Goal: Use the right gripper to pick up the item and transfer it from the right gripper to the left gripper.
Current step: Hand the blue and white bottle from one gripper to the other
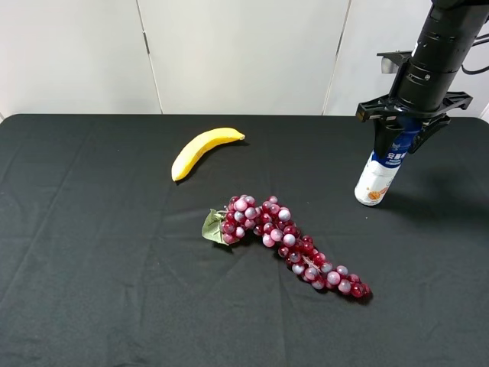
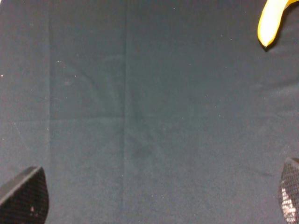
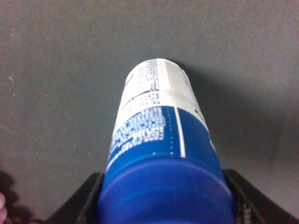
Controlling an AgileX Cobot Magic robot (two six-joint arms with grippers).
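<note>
We see the right gripper (image 1: 401, 140) clenched on the blue cap end of the item (image 1: 380, 177). One black finger (image 3: 78, 206) presses on each side of the cap. The bottle hangs tilted below the jaws, its white base down by the black cloth (image 1: 92, 267); we cannot tell whether the base touches. The cap is on, and nothing shows of what is inside.

The left gripper (image 2: 156, 198) is released, its two fingertips wide apart with only bare cloth between them. The tip of the banana (image 2: 271, 21) lies well beyond those jaws, off to one side.

In the high view, the grape bunch (image 1: 286, 241) lies well apart from the right jaws, toward the table's middle, with open cloth between. The cloth's far edge runs just behind the right jaws, under a white panelled wall (image 1: 229, 53).
</note>
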